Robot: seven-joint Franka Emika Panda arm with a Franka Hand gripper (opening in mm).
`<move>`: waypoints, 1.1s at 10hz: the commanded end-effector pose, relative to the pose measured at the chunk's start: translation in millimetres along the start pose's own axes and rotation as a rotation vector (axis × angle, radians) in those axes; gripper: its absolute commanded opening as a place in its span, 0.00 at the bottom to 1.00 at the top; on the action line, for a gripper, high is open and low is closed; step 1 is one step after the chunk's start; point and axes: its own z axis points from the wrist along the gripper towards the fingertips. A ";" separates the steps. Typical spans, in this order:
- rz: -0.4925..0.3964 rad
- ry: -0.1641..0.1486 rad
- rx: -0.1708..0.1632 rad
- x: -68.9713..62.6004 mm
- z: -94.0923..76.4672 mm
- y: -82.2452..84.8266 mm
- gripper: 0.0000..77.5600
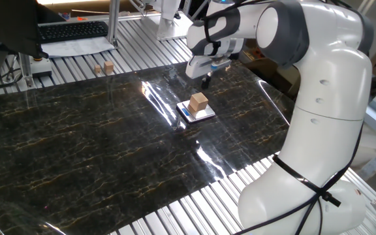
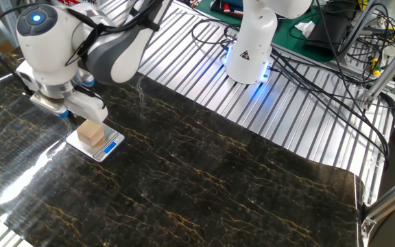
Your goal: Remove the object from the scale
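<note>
A dark marbled mat (image 1: 77,137) is being shown spread over the ribbed table (image 1: 194,209), nearest the camera in one fixed view. Toward its far edge the scale (image 1: 196,112) is lying flat, and the cube (image 1: 199,102) is being carried on its plate, untouched. Just beyond and above the cube the gripper (image 1: 207,81) is being held in the air by the white arm (image 1: 318,98), nothing being held in it; how wide its fingers are parted cannot be told. In the other fixed view the cube (image 2: 91,133) is sitting on the scale (image 2: 95,144) and the gripper (image 2: 66,116) is being held close by. Farther back two small blocks (image 1: 104,68) are sitting on the table.
</note>
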 end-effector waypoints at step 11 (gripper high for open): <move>0.028 0.012 -0.036 2.9 14.1 18.9 0.00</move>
